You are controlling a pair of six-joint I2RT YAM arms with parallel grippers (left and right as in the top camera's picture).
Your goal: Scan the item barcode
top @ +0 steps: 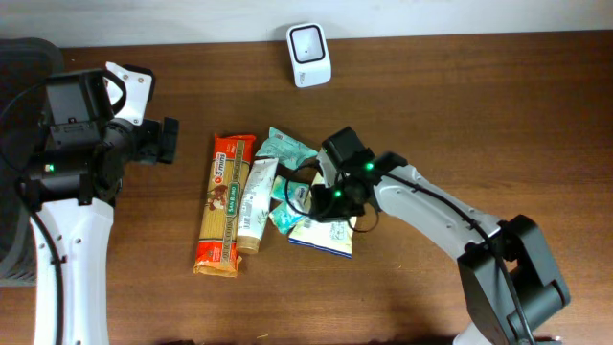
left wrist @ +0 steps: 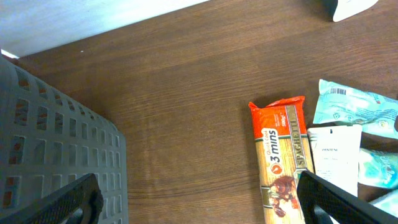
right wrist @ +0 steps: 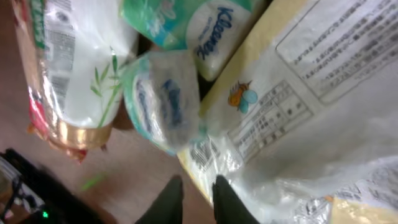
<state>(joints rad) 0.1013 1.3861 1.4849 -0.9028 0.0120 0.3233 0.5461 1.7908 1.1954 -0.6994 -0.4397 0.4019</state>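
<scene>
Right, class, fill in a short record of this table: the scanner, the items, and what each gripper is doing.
scanner: white scanner at the far edge, apart from the pile
items: spaghetti packet, tube beside it, tissue packs, pale yellow packet
left gripper: open, above bare wood left of the spaghetti packet
right gripper: over the pile, fingers nearly together at the pale yellow packet's edge; grip unclear
basket: grey basket at the left side
</scene>
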